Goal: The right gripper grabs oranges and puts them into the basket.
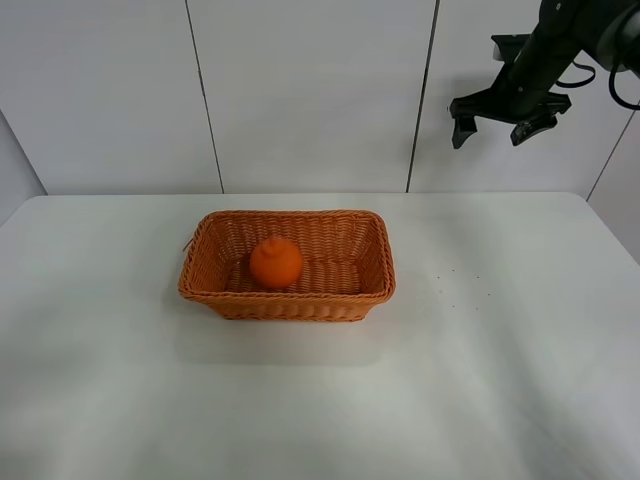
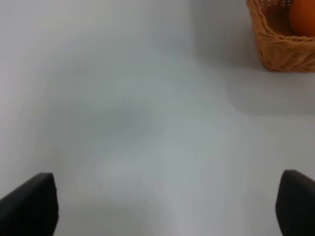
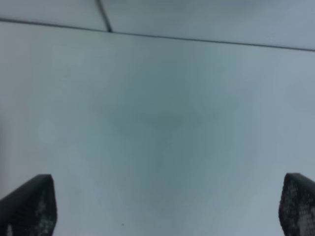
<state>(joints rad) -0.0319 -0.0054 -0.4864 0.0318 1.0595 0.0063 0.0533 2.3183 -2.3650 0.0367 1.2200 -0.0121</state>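
Note:
The orange (image 1: 276, 263) lies inside the woven wicker basket (image 1: 232, 298) at the middle of the white table. My right gripper (image 1: 497, 127) hangs high at the upper right, far above and to the right of the basket, open and empty. In the right wrist view its fingertips (image 3: 29, 206) stand wide apart over bare table. The left gripper (image 2: 165, 206) is open and empty over bare table; the left wrist view shows a corner of the basket (image 2: 280, 49) with the orange (image 2: 303, 17) in it. The left arm is out of the exterior view.
The white table (image 1: 500, 380) stretches around the basket on all sides. A white panelled wall (image 1: 310, 90) stands behind it. A few tiny dark specks (image 1: 455, 290) lie right of the basket.

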